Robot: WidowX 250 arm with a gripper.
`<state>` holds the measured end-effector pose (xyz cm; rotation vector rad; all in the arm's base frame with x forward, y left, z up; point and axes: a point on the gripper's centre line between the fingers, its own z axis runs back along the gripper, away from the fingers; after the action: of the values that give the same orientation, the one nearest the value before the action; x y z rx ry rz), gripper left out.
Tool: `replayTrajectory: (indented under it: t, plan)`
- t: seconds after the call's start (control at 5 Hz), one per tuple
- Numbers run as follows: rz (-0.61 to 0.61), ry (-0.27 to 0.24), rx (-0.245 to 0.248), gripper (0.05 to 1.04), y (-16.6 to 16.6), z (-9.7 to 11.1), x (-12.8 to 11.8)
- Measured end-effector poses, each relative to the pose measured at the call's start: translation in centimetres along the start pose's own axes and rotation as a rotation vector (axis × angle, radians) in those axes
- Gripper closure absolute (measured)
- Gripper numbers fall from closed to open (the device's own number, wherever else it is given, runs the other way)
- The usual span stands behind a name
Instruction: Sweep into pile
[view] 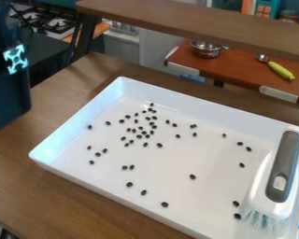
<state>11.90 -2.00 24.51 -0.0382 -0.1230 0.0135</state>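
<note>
- The wooden table [27, 168] lies under everything, spreading furthest towards eight and nine o'clock
- On it sits the white tray [208, 108], set at a slant through the middle and out towards four o'clock; this is where the sweeping has to happen
- A thick wooden bar [177, 16] crosses above the tray, from eleven o'clock to two
- Beyond it, a red-brown board [239, 63] lies towards two o'clock
- The black arm [10, 84] is at ten o'clock, well apart from the brush; whether its pincer is spread, pressed together or pinching something, I cannot tell
- The brush [270, 184] is inside the tray at four o'clock, grey grip upward, bristles [264, 223] low and just beside two beans; it looks ready to be taken by the grip, or put down there between strokes
- A metal pot [205, 49] stands on the board at one o'clock
- The black beans [151, 123] are scattered over the tray floor, thickest just above the middle, with strays towards nine, three and six o'clock; the job looks to be at the gathering step, with no proper pile made
- Next, I'd say, the move calls for a firm hold on the grip, bristles flat behind the outer beans, then low, slow strokes inward to the thick patch
</note>
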Motion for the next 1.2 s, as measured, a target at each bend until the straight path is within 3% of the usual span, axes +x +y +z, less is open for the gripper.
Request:
replayTrajectory:
  t: [0.2, 0.6, 0.8, 1.0, 1.2]
  plan:
    - [0.006, 0.001, 0.0, 0.083, 0.0, -0.1, 0.0]
    - [0.048, -0.062, -0.031, 0.083, -4.7, -4.1, 5.5]
    - [0.083, -0.081, -0.015, 0.083, -6.3, -6.4, 8.5]
    - [0.1, -0.146, -0.031, 0.083, -8.2, -8.8, 11.6]
    - [0.107, -0.177, -0.053, 0.083, -9.7, -10.1, 13.7]
